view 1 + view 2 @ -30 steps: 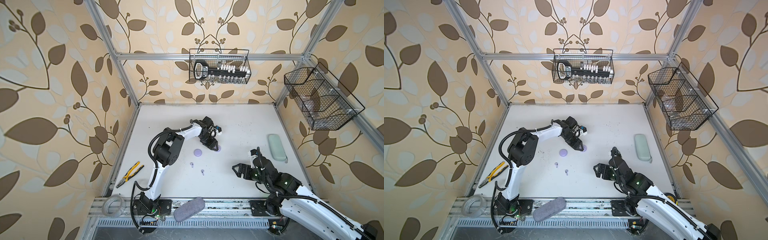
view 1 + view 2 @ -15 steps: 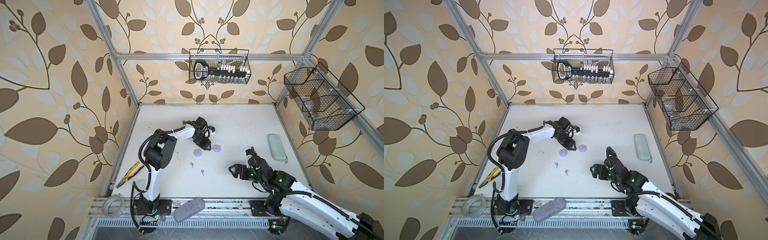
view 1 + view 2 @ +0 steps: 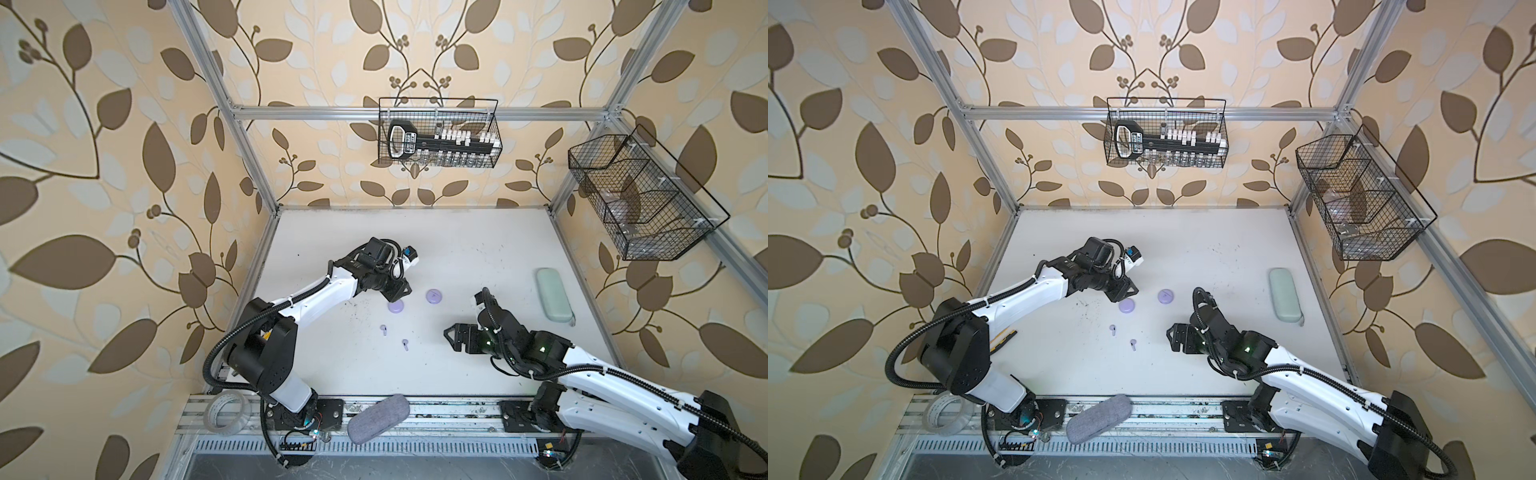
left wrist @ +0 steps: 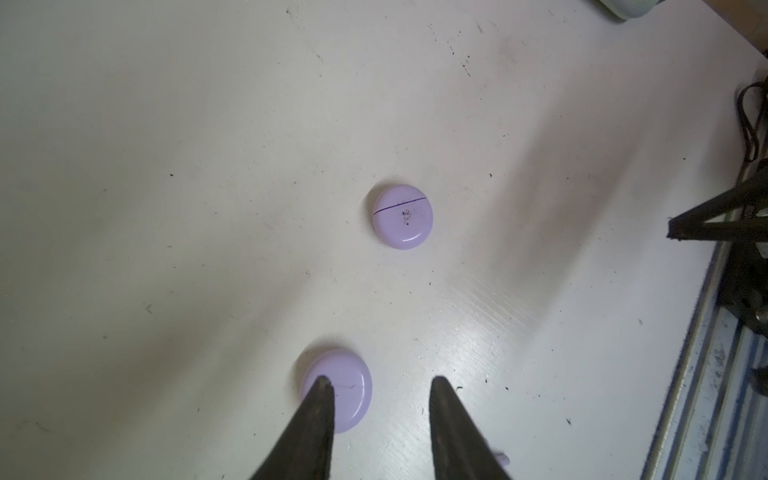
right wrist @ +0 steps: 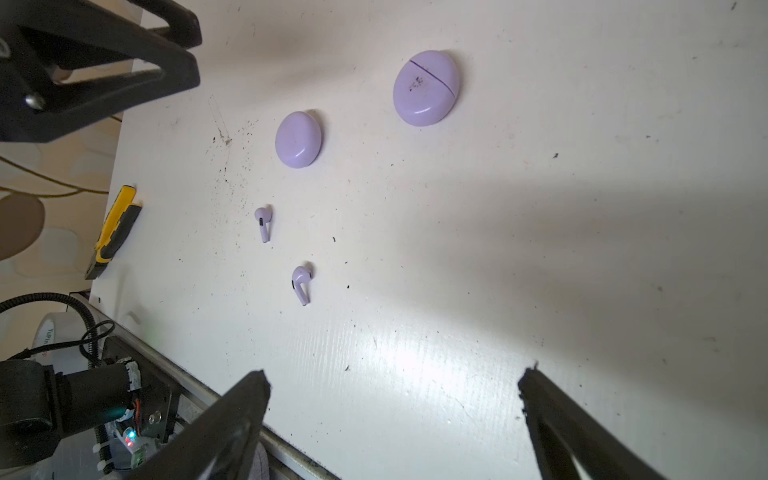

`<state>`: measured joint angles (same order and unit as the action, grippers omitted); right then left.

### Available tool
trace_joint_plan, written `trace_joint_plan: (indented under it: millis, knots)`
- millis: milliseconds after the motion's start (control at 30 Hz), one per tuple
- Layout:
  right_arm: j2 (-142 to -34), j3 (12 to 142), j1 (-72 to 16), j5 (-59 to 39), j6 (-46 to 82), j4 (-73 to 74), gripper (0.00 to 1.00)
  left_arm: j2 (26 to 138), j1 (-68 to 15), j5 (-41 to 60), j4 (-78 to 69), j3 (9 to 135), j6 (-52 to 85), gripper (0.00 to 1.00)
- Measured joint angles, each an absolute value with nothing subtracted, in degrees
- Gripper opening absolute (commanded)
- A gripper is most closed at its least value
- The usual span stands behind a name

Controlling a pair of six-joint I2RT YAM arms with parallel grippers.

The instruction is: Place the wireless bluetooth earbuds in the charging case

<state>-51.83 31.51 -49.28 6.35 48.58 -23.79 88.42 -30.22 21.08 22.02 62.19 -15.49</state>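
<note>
**Visitor:** While both arms hang over the white table [image 3: 478,257], how do the grippers stand?

**Onlooker:** The left gripper [image 3: 398,292] points down at mid-table. Its fingers [image 4: 316,415] are a narrow way apart with nothing between them. From its wrist camera, one fingertip overlaps the edge of a round case. I cannot tell whether it touches. The right gripper [image 3: 451,340] hovers nearer the front rail [image 3: 449,409], spread wide and empty.

**Visitor:** And the smaller things?

**Onlooker:** A long mint-green case [image 3: 554,295] lies by the right edge, well apart. Two round lavender charging cases [image 5: 298,139] lie flat and closed mid-table. The plain case [image 3: 396,307] is just beside the left gripper. The lined case [image 3: 434,296], with a dark line across its top, is near it on the right. Two tiny lavender earbuds [image 3: 1112,329] lie loose on the bare table, in front of the plain case. One earbud [image 3: 383,328] is closer to that case, the other earbud [image 3: 405,343] closer to the front rail. Neither touches a case or a gripper.
</note>
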Motion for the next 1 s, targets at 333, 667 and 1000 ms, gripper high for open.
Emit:
trace_joint_plan:
  millis: [333,667,1000]
  knots:
    - [-56.88,34.35,-52.40,8.29,48.56,-22.31,0.95,81.76,-24.82,20.64,19.18,57.04,-16.08,0.37]
    - [-58.63,36.64,-53.89,9.69,48.36,-22.50,0.95,78.48,-16.05,25.17,15.88,54.89,-12.47,0.41]
    - [-63.59,41.12,-55.00,11.20,47.07,-23.11,0.95,67.09,-14.55,28.25,10.68,42.04,-12.27,0.44]
